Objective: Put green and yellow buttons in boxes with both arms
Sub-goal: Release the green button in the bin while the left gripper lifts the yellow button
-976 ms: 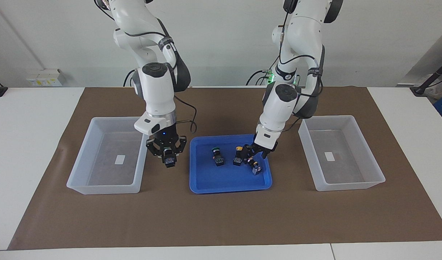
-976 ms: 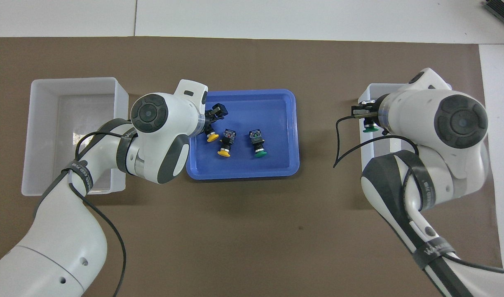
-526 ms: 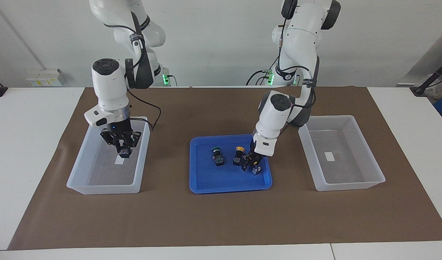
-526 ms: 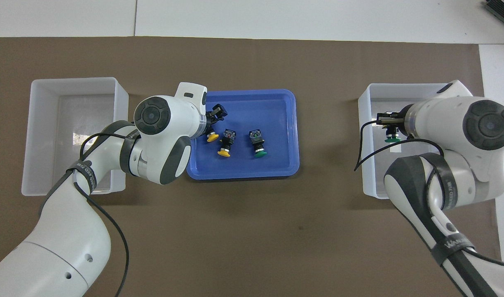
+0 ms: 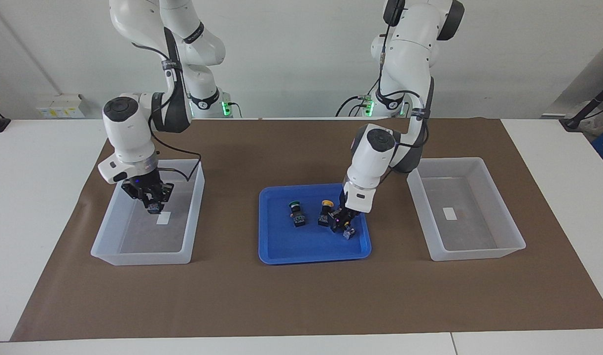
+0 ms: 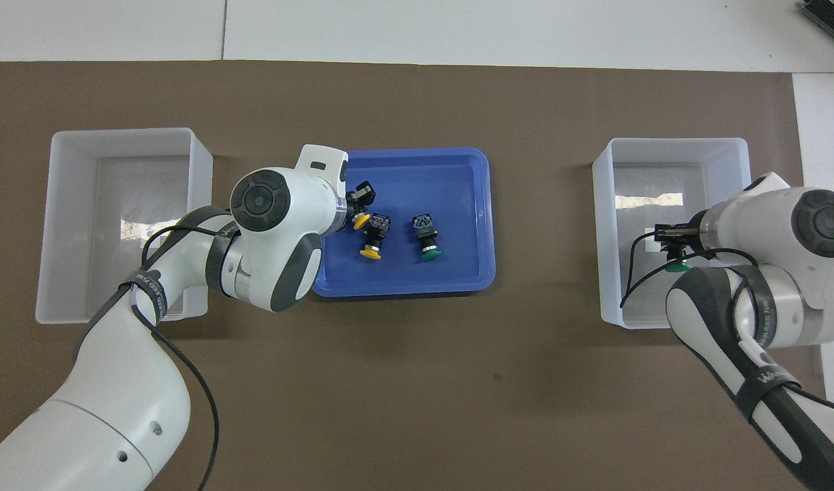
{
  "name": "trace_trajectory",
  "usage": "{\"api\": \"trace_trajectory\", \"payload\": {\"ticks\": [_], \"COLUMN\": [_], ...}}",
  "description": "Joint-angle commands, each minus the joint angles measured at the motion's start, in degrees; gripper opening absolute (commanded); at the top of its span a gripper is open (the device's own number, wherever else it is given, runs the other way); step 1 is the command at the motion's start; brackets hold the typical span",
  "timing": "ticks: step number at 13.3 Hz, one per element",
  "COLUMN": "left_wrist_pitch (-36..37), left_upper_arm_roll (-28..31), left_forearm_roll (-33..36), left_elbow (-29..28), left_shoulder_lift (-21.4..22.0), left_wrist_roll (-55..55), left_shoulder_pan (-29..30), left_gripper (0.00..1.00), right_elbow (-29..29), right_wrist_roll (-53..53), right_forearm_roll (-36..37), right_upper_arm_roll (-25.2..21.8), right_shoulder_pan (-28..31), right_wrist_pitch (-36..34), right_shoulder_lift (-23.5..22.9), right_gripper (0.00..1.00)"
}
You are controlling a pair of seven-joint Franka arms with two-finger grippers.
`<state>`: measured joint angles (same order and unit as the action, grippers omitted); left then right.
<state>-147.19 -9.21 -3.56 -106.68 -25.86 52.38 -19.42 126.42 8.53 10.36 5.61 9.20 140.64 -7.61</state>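
The right gripper (image 5: pixel 152 204) hangs inside the box (image 5: pixel 111 217) at the right arm's end of the worktop, its fingers closed on a green button (image 6: pixel 675 265), cap pointing toward the robots, body low over the small white label (image 5: pixel 163 218). To do this well, I'd lower it close to the floor before letting go, since a blocky body with a round cap will likely tip and roll if dropped. Over in the blue tray (image 5: pixel 281 249), the left gripper (image 5: pixel 341 222) is down with its fingers pinched on a yellow button (image 6: pixel 359 220), which sits tilted; a straight lift clear of the rim looks wise. Beside it lie another yellow button (image 6: pixel 372 240) and a green button (image 6: pixel 426 241), both on their sides. The second box (image 5: pixel 498 246), at the left arm's end, holds nothing but its label. Both boxes are translucent, flared and smooth; the tray is glossy and shallow, and a matte brown mat (image 5: pixel 301 305) covers the worktop.
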Motion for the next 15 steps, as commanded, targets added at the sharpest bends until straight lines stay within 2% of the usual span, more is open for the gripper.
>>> {"api": "trace_trajectory", "payload": {"ticks": [1,2,5,6,9,12,15], "left_wrist_pitch": [-1.09,-1.00,-0.47,1.36,14.42,24.55,35.61], "left_upper_arm_roll": [0.95,0.95,0.95,0.95,0.95,1.30,0.60], "left_forearm_roll": [-0.57,-0.49,-0.13,0.04,1.53,1.62,1.45], "left_elbow": [-1.25,-1.25,-0.29,1.37,12.59,19.57,24.75], "left_shoulder_lift": [0.55,0.55,0.55,0.46,-1.46,-1.21,0.20], "left_wrist_roll": [0.27,0.18,0.00,0.00,0.00,-0.52,-8.13], "left_shoulder_pan": [-0.89,-0.89,-0.89,-0.89,-0.89,0.60,6.83], "left_gripper": [0.08,0.00,0.00,0.00,0.00,0.00,0.00], "right_elbow": [1.99,1.81,0.76,-1.07,-10.55,-16.28,-19.63], "right_wrist_roll": [-1.68,-1.85,-1.32,-1.41,-1.24,-1.68,-1.33], "right_forearm_roll": [-1.22,-1.22,-1.22,-1.22,-3.04,-5.87,-8.76], "right_upper_arm_roll": [0.81,0.81,0.81,0.89,1.07,1.68,5.54], "right_shoulder_pan": [1.79,1.53,0.65,0.65,-1.55,-1.64,-1.64], "right_wrist_pitch": [1.83,1.75,0.78,-1.48,-13.16,-18.10,-19.26], "right_shoulder_lift": [-0.03,-0.03,0.40,0.93,1.28,1.28,0.67], "right_gripper": [0.26,0.99,1.00,1.00,1.00,1.00,1.00]}}
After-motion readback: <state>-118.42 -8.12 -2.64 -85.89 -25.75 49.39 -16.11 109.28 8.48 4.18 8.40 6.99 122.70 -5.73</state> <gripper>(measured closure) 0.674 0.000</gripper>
